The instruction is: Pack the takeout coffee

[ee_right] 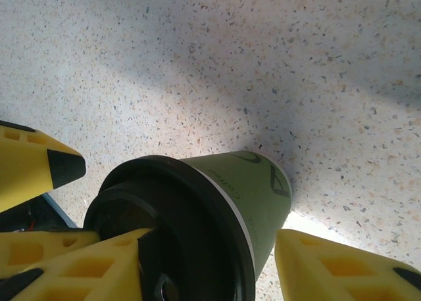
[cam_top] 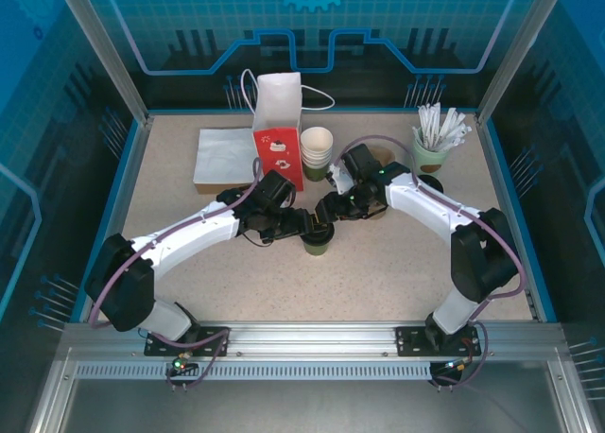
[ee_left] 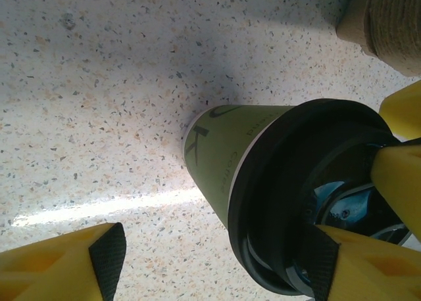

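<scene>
The takeout coffee (cam_top: 316, 245) is a dark green paper cup with a black lid, standing upright on the speckled table at mid-centre. Both grippers meet over it. My left gripper (cam_top: 308, 228) comes in from the left and is open. In the left wrist view, one of its pads (ee_left: 322, 258) rests over the lid (ee_left: 296, 176) and the other pad (ee_left: 108, 252) hangs free above the table, well off the cup (ee_left: 217, 150). My right gripper (cam_top: 327, 216) is open astride the rim. One of its pads (ee_right: 148, 258) sits on the lid (ee_right: 177, 209); the other finger (ee_right: 329, 268) is just outside the cup wall (ee_right: 260, 183).
A white and red paper bag (cam_top: 278, 130) stands at the back, with a stack of paper cups (cam_top: 317, 152) to its right. White napkins (cam_top: 224, 157) lie back left. A pale-green pot of wrapped sticks (cam_top: 433, 147) stands back right. A tan ribbed item (ee_left: 388, 25) sits close to the cup.
</scene>
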Robot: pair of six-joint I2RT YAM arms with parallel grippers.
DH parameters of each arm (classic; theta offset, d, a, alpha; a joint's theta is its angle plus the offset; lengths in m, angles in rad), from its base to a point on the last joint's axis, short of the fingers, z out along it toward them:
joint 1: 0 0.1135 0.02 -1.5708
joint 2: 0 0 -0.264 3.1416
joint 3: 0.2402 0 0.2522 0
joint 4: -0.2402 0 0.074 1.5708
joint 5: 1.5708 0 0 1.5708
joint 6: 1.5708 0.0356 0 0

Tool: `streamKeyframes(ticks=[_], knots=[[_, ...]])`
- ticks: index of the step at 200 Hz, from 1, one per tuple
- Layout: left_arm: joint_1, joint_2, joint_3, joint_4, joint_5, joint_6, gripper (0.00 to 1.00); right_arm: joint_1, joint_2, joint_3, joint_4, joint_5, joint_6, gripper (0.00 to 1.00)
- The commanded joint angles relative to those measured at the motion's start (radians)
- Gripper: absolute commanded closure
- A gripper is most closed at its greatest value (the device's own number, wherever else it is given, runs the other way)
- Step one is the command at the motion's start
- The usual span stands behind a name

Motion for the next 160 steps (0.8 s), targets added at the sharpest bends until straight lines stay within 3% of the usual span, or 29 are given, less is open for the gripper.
streamKeyframes(ticks=[1,40,86,123,160], knots=[[0.012,-0.036,0.049,-0.038,0.004,0.0,0.23,-0.001,0.001,0.047,-0.064,-0.009,0.004,0.44],[0.052,-0.096,0.081,-0.035,0.027,0.006,0.15,-0.025,-0.055,0.074,-0.061,-0.041,0.021,0.3],[0.117,-0.195,0.046,-0.036,0.03,0.004,0.12,-0.011,-0.138,-0.079,-0.04,-0.083,0.062,0.18],[0.146,-0.239,0.008,-0.039,0.035,0.002,0.12,0.026,-0.129,-0.15,-0.006,-0.104,0.087,0.16],[0.149,-0.252,-0.006,-0.042,0.033,0.0,0.12,0.052,-0.074,-0.108,0.022,-0.129,0.088,0.16]])
